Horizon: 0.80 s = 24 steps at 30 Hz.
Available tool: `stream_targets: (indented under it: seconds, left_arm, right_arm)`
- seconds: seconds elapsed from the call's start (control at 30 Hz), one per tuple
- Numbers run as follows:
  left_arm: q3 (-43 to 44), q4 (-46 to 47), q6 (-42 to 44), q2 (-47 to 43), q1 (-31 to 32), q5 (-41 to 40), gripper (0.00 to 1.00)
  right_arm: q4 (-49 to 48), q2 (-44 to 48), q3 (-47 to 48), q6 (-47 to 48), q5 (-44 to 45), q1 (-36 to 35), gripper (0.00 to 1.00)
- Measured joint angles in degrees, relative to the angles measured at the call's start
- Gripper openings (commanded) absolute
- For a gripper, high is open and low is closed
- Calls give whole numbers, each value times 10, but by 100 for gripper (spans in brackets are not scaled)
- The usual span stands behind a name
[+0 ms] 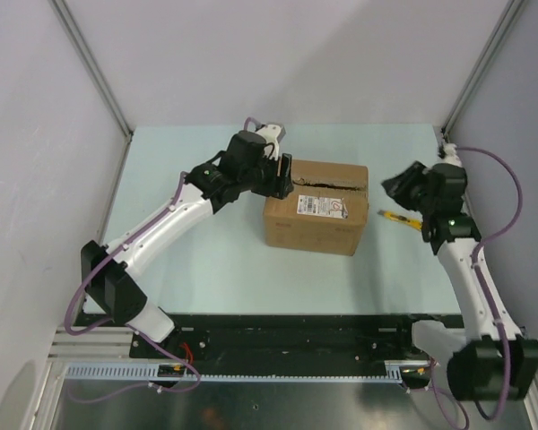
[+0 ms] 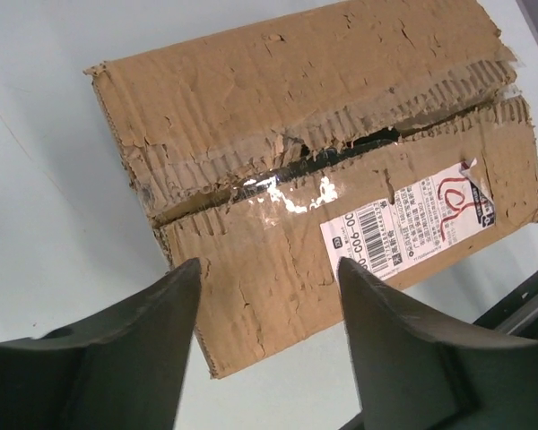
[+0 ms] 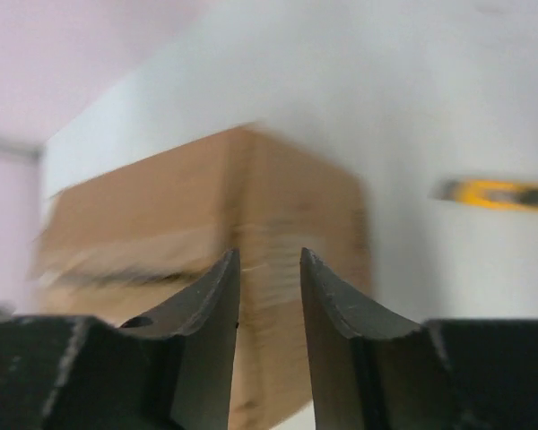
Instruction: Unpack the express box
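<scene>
Box point(image 1: 316, 208) sits mid-table point(image 1: 206, 260), a bit toward the far side, top flaps down. The center seam is ragged and torn, w/ a dark gap along it and shiny tape bits by the seam in the L wrist view point(image 2: 323, 161). White label point(image 1: 321, 206) is on the top near the front edge, w/ barcode and a red scribble point(image 2: 412, 219).

L gripper point(image 1: 280, 177) is at the box's left end, over the far-left corner. Its jaws are spread wide point(image 2: 269, 269) w/ nothing between them. Can't tell if it touches the box.

R gripper point(image 1: 393, 186) is just off the box's right end, apart from it. Its jaws are narrow, a small gap showing point(image 3: 269, 258), holding nothing. That view is blurry, w/ a box corner point(image 3: 206, 224) behind the fingers.

Yellow knife point(image 1: 402, 219) lies on the table right of the box, below the R gripper point(image 3: 498, 193).
</scene>
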<state>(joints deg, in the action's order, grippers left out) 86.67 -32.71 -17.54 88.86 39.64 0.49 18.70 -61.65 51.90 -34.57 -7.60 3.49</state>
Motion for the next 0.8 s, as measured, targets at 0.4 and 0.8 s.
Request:
stream_targets:
  seconds: [0.4,0.8]
  left_arm:
    - [-14,4,1,15,0,14,57]
    - [-46,11,-3,16,0,5,57]
  right_arm:
    - [-57,-49,65,78,-3,-243,1]
    - [-6,-88,65,83,61,-259,0]
